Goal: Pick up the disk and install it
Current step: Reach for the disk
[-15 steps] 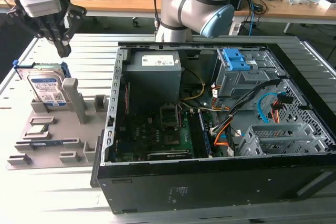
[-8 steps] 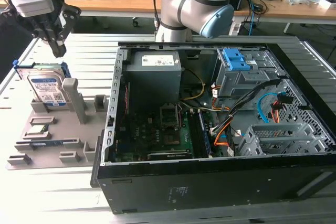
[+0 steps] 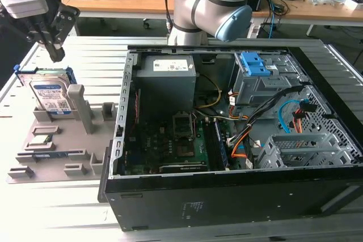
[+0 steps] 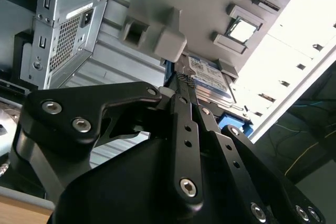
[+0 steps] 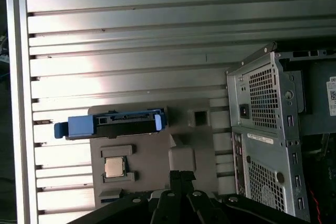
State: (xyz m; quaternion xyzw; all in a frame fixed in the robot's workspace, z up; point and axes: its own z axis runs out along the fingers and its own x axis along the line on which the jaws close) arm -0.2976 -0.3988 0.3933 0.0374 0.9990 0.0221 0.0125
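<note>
The disk (image 3: 50, 92) stands on edge in a slot of the grey fixture tray (image 3: 57, 145), at the exterior view's left; its white-and-blue label faces the camera and a blue carrier frame surrounds it. The first wrist view shows the disk (image 5: 113, 123) edge-on, as a blue and dark bar. My gripper (image 3: 55, 55) hangs above the disk and a little behind it, apart from it. Its fingers (image 5: 181, 174) are shut together with nothing between them. In the second wrist view the gripper (image 4: 181, 77) tip points toward the disk (image 4: 212, 80).
An open computer case (image 3: 227, 111) lies at the exterior view's right of the tray, holding a blue bracket with a grey cage (image 3: 258, 72) and a metal drive cage (image 3: 300, 151). A small chip (image 5: 114, 167) sits on the tray. The arm's base (image 3: 210, 4) stands behind the case.
</note>
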